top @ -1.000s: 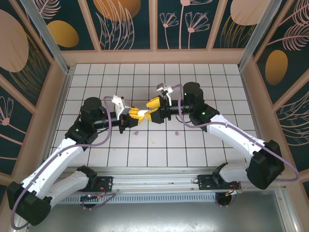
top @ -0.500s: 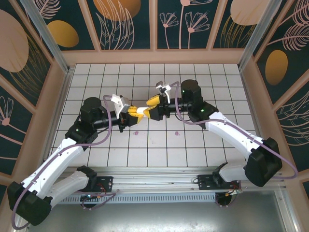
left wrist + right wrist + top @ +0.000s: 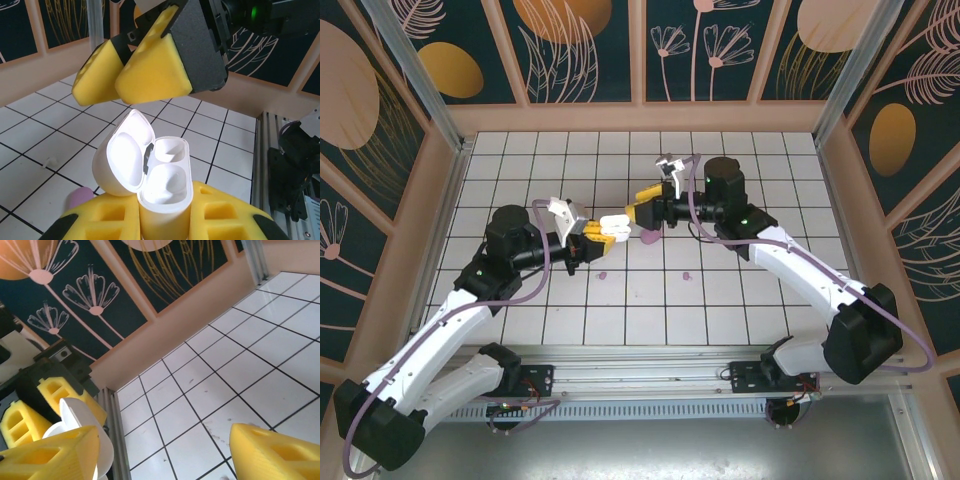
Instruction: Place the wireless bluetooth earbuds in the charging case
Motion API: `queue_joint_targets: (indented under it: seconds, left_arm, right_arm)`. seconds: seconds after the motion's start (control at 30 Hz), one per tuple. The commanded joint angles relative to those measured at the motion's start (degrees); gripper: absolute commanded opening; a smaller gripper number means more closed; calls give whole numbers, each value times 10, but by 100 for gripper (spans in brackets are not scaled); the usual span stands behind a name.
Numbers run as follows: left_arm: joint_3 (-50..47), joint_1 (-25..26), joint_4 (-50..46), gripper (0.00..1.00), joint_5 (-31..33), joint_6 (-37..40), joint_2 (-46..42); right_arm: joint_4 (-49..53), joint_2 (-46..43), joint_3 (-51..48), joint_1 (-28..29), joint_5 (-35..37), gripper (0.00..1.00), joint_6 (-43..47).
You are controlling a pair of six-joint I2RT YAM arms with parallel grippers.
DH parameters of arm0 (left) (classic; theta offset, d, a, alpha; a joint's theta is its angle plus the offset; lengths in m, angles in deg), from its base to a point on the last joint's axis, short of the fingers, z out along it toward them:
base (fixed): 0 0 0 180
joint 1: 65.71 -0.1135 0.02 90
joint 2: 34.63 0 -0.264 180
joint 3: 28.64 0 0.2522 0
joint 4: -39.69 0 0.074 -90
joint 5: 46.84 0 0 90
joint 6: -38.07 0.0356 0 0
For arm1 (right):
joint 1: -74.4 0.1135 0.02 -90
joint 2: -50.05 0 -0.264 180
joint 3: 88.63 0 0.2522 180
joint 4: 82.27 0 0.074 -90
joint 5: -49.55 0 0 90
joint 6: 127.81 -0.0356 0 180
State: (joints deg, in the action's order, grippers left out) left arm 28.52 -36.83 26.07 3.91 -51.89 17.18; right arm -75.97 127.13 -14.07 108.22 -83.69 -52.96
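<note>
The white charging case stands upright with its lid swung open to the left, and my left gripper is shut on its body. The nearer well is an empty white hollow. From above, the case is held over the table's middle. My right gripper hangs just beyond it, open with nothing between its yellow fingers. Those same fingers hover about level with the case. Two pale purple earbuds lie on the tiles.
A tiny white piece and a purple blob lie on the tiles left of the case. Wooden walls ring the white tiled floor. An aluminium rail runs along the near edge.
My right gripper has pulled back and away from the case, toward the far side, staying open. The left gripper still holds the case in nearly the same place.
</note>
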Motion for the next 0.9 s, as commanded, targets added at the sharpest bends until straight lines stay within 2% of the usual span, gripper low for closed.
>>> queue_joint_targets:
  seconds: [0.0, 0.2, 0.4, 0.57, 0.77, 0.87]
  left_arm:
    - [-11, -3, 7, 0, 38, -13, -17]
    - [-33, -14, -33, 0, 129, -16, -63]
    - [-43, -15, -78, 0, 202, -21, -123]
    - [-57, -15, -96, 0, 232, -29, -169]
    - [-76, -15, -113, 0, 253, -42, -217]
    - [-82, -15, -124, 0, 259, -46, -232]
  right_arm:
    - [24, -1, 21, -5, 48, 71, -40]
    - [165, 52, 96, -19, 110, 69, -45]
    - [233, 145, 160, -13, 144, 64, -37]
    - [296, 260, 259, 15, 190, 57, -5]
    - [343, 404, 389, 65, 215, 56, 39]
    - [362, 478, 443, 94, 250, 56, 59]
